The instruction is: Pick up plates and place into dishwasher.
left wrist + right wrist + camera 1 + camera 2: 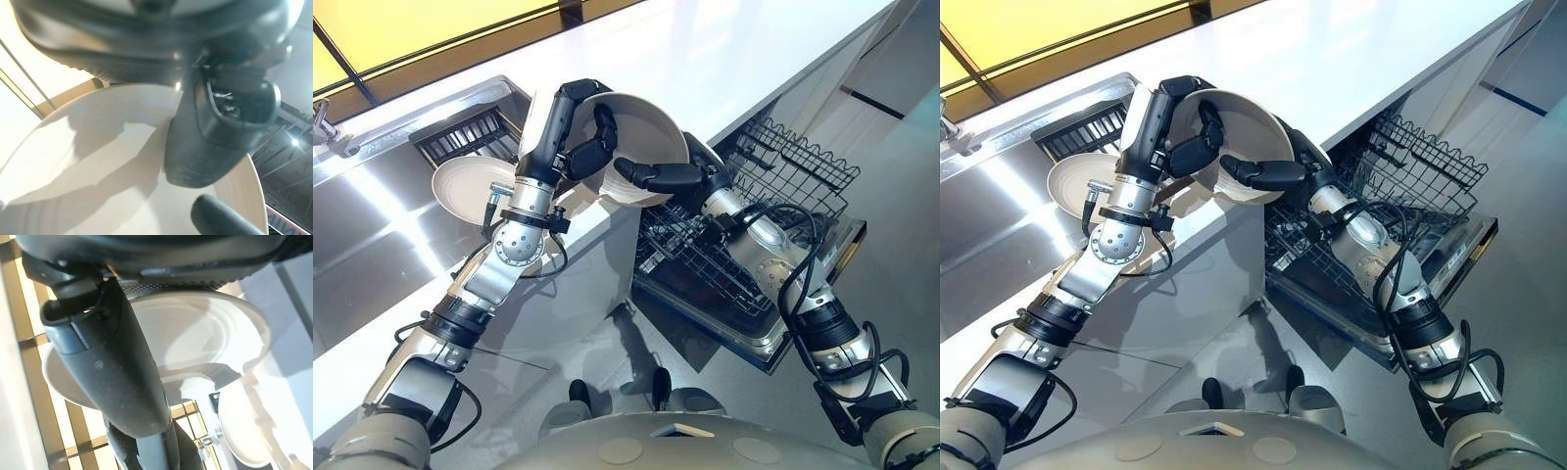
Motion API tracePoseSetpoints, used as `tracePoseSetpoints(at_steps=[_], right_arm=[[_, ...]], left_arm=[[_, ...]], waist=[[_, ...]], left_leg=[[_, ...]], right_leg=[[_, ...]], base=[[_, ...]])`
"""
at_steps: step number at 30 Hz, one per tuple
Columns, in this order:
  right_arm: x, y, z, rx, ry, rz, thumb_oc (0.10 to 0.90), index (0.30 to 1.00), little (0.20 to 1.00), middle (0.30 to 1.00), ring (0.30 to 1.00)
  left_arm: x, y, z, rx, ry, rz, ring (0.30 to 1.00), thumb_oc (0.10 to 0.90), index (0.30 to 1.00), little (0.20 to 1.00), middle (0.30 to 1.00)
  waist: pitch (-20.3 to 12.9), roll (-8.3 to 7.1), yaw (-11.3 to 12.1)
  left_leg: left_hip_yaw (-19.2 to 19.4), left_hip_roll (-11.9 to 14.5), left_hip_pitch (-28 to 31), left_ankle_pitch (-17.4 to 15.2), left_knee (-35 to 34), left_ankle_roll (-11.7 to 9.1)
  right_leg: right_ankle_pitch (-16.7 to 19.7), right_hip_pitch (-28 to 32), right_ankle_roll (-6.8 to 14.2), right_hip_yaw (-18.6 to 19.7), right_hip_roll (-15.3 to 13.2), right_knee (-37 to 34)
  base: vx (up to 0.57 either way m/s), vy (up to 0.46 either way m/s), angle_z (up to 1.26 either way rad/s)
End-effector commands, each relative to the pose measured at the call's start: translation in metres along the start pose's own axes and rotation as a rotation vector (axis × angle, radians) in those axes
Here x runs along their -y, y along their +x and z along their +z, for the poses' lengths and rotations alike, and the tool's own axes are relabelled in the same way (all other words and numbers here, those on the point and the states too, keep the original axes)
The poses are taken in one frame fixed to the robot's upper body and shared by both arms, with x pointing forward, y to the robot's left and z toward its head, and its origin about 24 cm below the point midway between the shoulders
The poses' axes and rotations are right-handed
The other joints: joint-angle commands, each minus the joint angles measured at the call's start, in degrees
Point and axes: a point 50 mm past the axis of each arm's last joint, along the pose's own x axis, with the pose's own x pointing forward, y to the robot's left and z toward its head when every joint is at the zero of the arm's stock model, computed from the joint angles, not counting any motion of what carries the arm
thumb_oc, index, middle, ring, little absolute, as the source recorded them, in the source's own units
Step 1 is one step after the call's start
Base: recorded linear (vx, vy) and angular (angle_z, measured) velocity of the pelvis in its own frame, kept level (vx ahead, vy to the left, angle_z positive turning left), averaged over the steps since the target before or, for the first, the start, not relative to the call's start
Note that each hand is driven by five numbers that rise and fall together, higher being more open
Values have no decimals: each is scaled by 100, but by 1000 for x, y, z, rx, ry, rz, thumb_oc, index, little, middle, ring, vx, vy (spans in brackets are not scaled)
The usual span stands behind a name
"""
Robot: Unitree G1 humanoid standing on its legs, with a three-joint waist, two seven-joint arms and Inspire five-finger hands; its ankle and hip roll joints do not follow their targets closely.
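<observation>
Both arms are raised over the front edge of the desk [724, 49], and one deep white plate [641, 127] is between them, in the air and tilted on its rim with its hollow face turned toward the head camera. My left robot hand [587, 152] grips the plate's left rim: its fingers are curled over the edge and its thumb [215, 137] presses flat on the pale inner face, as the left wrist view shows from close by. My right robot hand [661, 176] comes in from the dishwasher side and is still open at the right rim. One dark digit lies along the inner face near the edge, and the bulk of the hand sits behind the plate, but it has not closed on the rim yet; I cannot see the fingers at the back. In the right wrist view that digit [117, 377] crosses in front of the plate. The plate touches neither the desk nor the dishwasher. It hangs just above the desk edge, beside the open dishwasher, whose wire rack [783, 166] is pulled out below and to my right. A second plate [460, 186] rests to my left, in the steel sink [372, 225] and behind my left arm.
</observation>
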Motion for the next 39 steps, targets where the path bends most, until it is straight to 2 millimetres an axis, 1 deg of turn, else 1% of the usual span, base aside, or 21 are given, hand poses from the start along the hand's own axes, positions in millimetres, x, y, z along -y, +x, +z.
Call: tracePoseSetpoints(at_steps=[1, 4, 5, 6, 7, 8, 17, 21, 22, 23, 24, 25, 26, 28, 30, 31, 34, 35, 37, 38, 39], right_arm=[[-23, 10, 26, 132, 92, 164, 800, 900, 900, 900, 900], [-22, 9, 21, 104, 122, 169, 800, 900, 900, 900, 900], [-21, 9, 21, 108, 120, 170, 709, 822, 809, 822, 822], [-22, 9, 23, 116, 125, 171, 443, 594, 543, 594, 594], [-22, 9, 24, 126, 130, 169, 237, 418, 337, 418, 418], [-21, 9, 25, 131, 133, 169, 100, 300, 200, 300, 300], [-27, 10, 31, 198, 169, 173, 100, 300, 200, 300, 300], [-27, 9, 42, 278, 188, 151, 100, 300, 200, 300, 300], [-26, 8, 47, 317, 184, 131, 100, 300, 200, 300, 300], [-26, 7, 49, 335, 179, 123, 100, 300, 200, 300, 300], [-25, 5, 56, 384, 158, 94, 100, 300, 200, 300, 300], [-24, 4, 60, 408, 147, 79, 100, 300, 200, 300, 300], [-22, 2, 69, 462, 108, 40, 100, 300, 200, 300, 300], [-18, -3, 86, 565, 17, -52, 100, 300, 200, 300, 300], [-10, -8, 103, 658, -100, -171, 100, 300, 200, 300, 300], [-1, -14, 116, 716, -182, -266, 100, 300, 200, 300, 300], [20, -27, 134, 821, -377, -496, 100, 300, 200, 300, 300], [38, -39, 145, 862, -509, -659, 100, 300, 200, 300, 300], [52, -49, 151, 870, -608, -785, 100, 300, 200, 300, 300], [69, -62, 155, 857, -686, -889, 100, 300, 200, 300, 300], [80, -71, 156, 835, -723, -949, 100, 300, 200, 300, 300]], left_arm=[[-12, 23, 26, 196, -15, 88, 300, 100, 300, 200, 300], [-13, 24, 26, 200, -15, 82, 300, 100, 300, 200, 300], [-13, 23, 26, 199, -16, 81, 300, 100, 300, 200, 300], [-12, 24, 26, 198, -17, 81, 300, 100, 300, 200, 300], [-12, 23, 26, 197, -20, 78, 300, 100, 300, 200, 300], [-12, 23, 25, 195, -22, 76, 300, 100, 300, 200, 300], [-8, 22, 24, 178, -40, 60, 300, 100, 300, 200, 300], [-7, 21, 19, 130, -118, 51, 309, 111, 309, 211, 309], [-5, 20, 17, 110, -153, 41, 342, 149, 342, 249, 342], [-5, 20, 16, 98, -173, 37, 396, 213, 396, 313, 396], [-3, 19, 12, 58, -240, 23, 486, 317, 486, 417, 486], [-1, 18, 10, 29, -281, 8, 552, 394, 552, 494, 552], [3, 15, 2, -47, -383, -25, 900, 800, 900, 900, 900], [10, 11, -6, -130, -554, -45, 900, 800, 900, 900, 900], [12, 8, -9, -151, -646, -43, 900, 800, 900, 900, 900], [7, 9, -8, -148, -680, -26, 900, 800, 900, 900, 900], [-12, 14, -4, -126, -693, 22, 900, 800, 900, 900, 900], [-33, 20, 0, -104, -661, 62, 900, 800, 900, 900, 900], [-49, 25, 3, -90, -605, 100, 900, 800, 900, 900, 900], [-70, 28, 6, -76, -542, 142, 900, 800, 900, 900, 900], [-83, 29, 8, -68, -495, 164, 900, 800, 900, 900, 900]], waist=[[-487, -76, 11], [-488, -93, 20], [-488, -98, 14], [-486, -97, 10], [-485, -102, 14], [-486, -102, 15], [-458, -101, 33], [-447, -89, 43], [-446, -84, 44], [-445, -81, 44], [-436, -69, 43], [-434, -62, 42], [-433, -47, 42], [-421, -23, 35], [-420, 0, 32], [-431, 16, 32], [-450, 58, 36], [-467, 96, 37], [-475, 128, 39], [-492, 162, 51], [-497, 184, 61]], left_leg=[[-268, -365, -98, -391, 52, 198], [-281, -364, -97, -392, 51, 196], [-281, -362, -92, -388, 50, 194], [-282, -361, -93, -385, 47, 194], [-289, -362, -97, -387, 51, 192], [-293, -362, -97, -386, 52, 190], [-301, -367, -102, -398, 65, 198], [-297, -359, -99, -398, 73, 190], [-297, -358, -100, -399, 77, 190], [-297, -358, -100, -400, 77, 191], [-301, -357, -99, -404, 78, 190], [-298, -356, -97, -405, 82, 192], [-299, -356, -90, -414, 83, 193], [-301, -357, -79, -421, 81, 196], [-299, -355, -70, -439, 80, 196], [-296, -354, -61, -451, 77, 196], [-298, -351, -45, -468, 76, 195], [-307, -350, -35, -467, 72, 190], [-320, -347, -28, -471, 67, 182], [-346, -344, -23, -469, 62, 169], [-363, -342, -21, -468, 58, 161]], right_leg=[[-689, -22, 259, -209, 377, 647], [-684, -14, 259, -212, 376, 635], [-676, -13, 260, -209, 378, 629], [-672, -14, 260, -203, 379, 623], [-668, -15, 263, -202, 379, 621], [-660, -15, 265, -200, 379, 614], [-649, -10, 266, -175, 372, 601], [-654, -6, 262, -178, 372, 605], [-656, -4, 259, -172, 374, 605], [-658, -5, 258, -170, 373, 605], [-662, -9, 258, -168, 373, 612], [-665, -7, 254, -165, 372, 615], [-673, -6, 250, -160, 371, 621], [-678, -8, 248, -148, 371, 630], [-694, -7, 243, -139, 366, 639], [-711, -5, 242, -133, 363, 645], [-753, -2, 241, -135, 355, 680], [-781, 5, 239, -152, 347, 701], [-808, 14, 238, -171, 341, 713], [-832, 27, 235, -185, 337, 721], [-849, 38, 231, -197, 333, 720]], base=[[0, 0, 0], [0, 0, 0], [0, 0, 0], [0, 0, 0], [0, 0, 0], [0, 0, 0], [0, 0, 0], [0, 0, 0], [0, 0, 0], [0, 0, 0], [0, 0, 0], [0, 0, 0], [0, 0, 0], [0, 0, 0], [0, 0, 0], [0, 0, 0], [16, 5, 0], [50, 17, 0], [48, 12, 1], [49, 10, 1], [54, 11, 1]])
